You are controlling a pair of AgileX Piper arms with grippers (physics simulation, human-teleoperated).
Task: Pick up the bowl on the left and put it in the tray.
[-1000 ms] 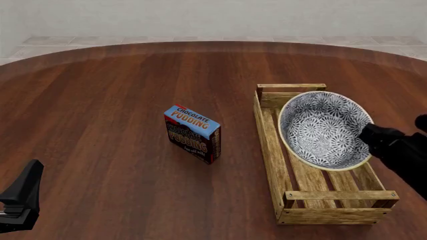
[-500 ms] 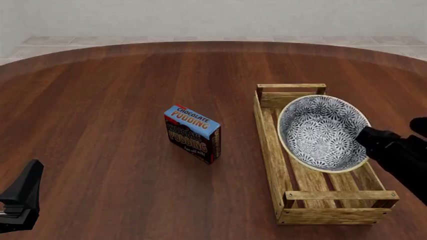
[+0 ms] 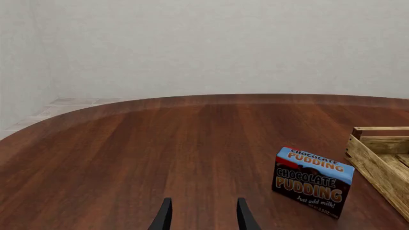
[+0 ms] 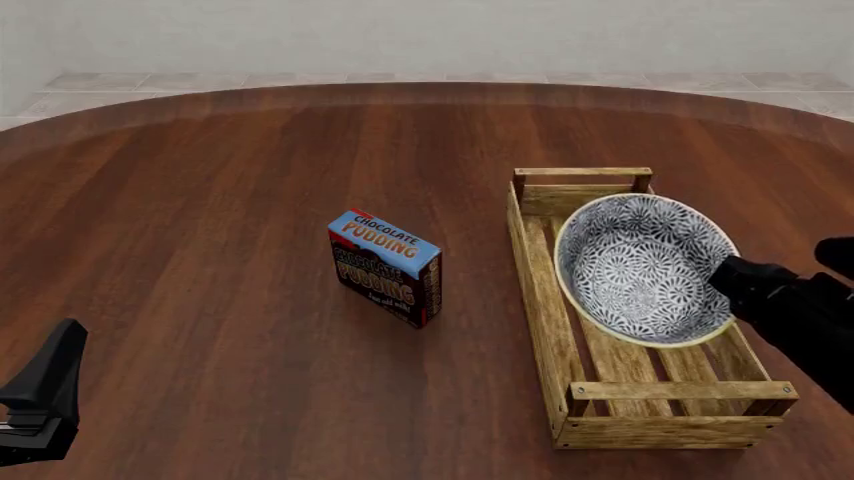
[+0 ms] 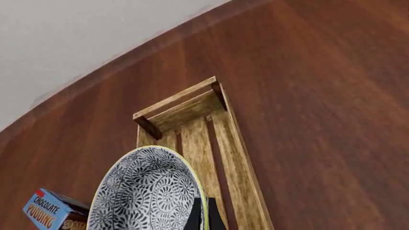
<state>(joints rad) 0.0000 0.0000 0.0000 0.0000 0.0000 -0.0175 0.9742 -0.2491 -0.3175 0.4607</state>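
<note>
The blue-and-white patterned bowl (image 4: pixel 643 267) is tilted toward the camera, low inside the slatted wooden tray (image 4: pixel 542 300) at the right of the table. My right gripper (image 4: pixel 731 277) is shut on the bowl's right rim. In the right wrist view the bowl (image 5: pixel 143 191) fills the lower left, the gripper fingers (image 5: pixel 203 216) pinch its rim, and the tray (image 5: pixel 236 158) stretches away behind it. My left gripper (image 3: pixel 202 218) stands open over bare table at the near left, holding nothing; the front view shows only a dark part of that arm (image 4: pixel 40 395).
A chocolate pudding box (image 4: pixel 384 265) stands upright on the table left of the tray, also in the left wrist view (image 3: pixel 312 180). The round wooden table (image 4: pixel 200 200) ends in a curved far edge before a pale wall.
The right gripper has lowered the bowl slightly deeper into the tray. The left arm has not moved.
</note>
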